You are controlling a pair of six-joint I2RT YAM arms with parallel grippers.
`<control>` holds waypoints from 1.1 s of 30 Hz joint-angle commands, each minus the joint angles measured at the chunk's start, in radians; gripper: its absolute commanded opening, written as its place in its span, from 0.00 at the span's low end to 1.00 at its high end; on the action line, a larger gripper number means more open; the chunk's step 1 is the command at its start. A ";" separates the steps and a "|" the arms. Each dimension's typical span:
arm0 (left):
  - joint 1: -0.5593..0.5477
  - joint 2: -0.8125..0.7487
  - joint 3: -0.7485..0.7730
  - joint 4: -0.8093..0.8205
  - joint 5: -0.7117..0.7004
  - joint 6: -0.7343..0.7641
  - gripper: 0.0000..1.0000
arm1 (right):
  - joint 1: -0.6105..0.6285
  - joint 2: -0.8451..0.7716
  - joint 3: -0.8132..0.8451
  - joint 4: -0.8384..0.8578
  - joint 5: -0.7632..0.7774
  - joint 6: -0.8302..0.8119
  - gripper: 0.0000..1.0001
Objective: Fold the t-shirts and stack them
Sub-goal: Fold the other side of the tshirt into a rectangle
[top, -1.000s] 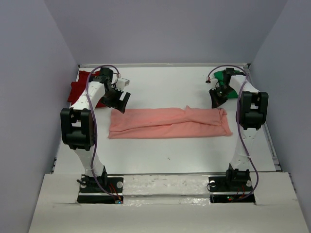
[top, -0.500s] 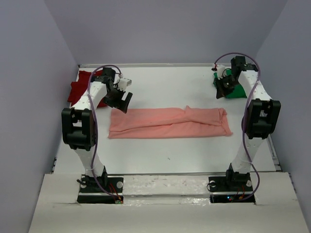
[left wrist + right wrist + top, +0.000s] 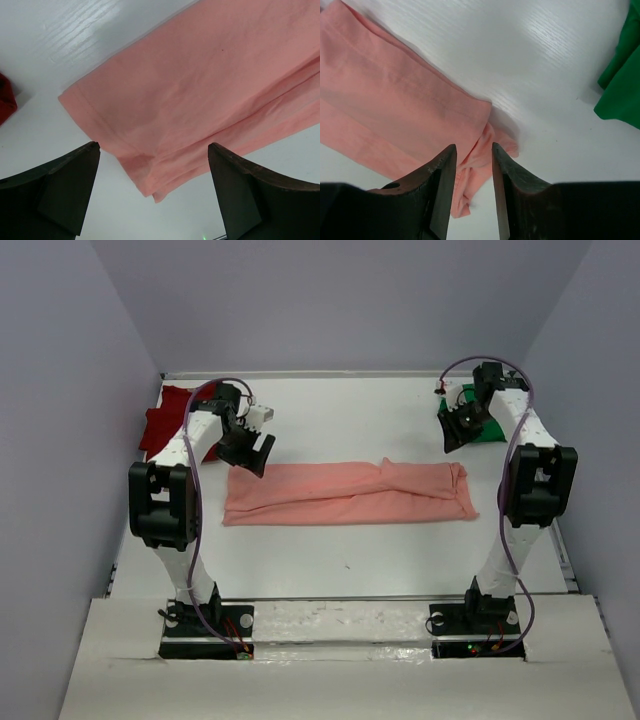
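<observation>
A salmon-pink t-shirt (image 3: 350, 492) lies as a long folded strip across the middle of the table. The dark red t-shirt (image 3: 163, 421) is bunched at the back left, the green one (image 3: 490, 427) at the back right. My left gripper (image 3: 252, 454) hovers wide open over the pink strip's left end (image 3: 210, 85), its corner between the fingers; a bit of red cloth (image 3: 5, 102) shows at the edge. My right gripper (image 3: 453, 436) hangs above the strip's right end (image 3: 395, 100), jaws (image 3: 473, 147) a narrow gap apart with nothing held. Green cloth (image 3: 620, 80) lies to its right.
The white table (image 3: 350, 560) is walled by grey panels at the left, back and right. Both arm bases sit at the near edge. Bare tabletop runs in front of and behind the pink strip.
My right gripper has gone from shut to partly open and has swung back toward the green shirt. My left gripper has drifted slightly toward the pink strip's left end.
</observation>
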 commanded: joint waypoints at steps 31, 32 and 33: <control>-0.001 -0.099 -0.018 -0.010 -0.050 0.013 0.99 | -0.017 0.100 -0.061 0.063 0.011 0.005 0.34; -0.003 -0.098 -0.016 -0.011 -0.051 0.013 0.99 | -0.017 0.100 -0.063 0.065 0.010 0.006 0.34; -0.001 -0.098 -0.015 -0.011 -0.051 0.011 0.99 | -0.017 0.100 -0.063 0.065 0.005 0.006 0.34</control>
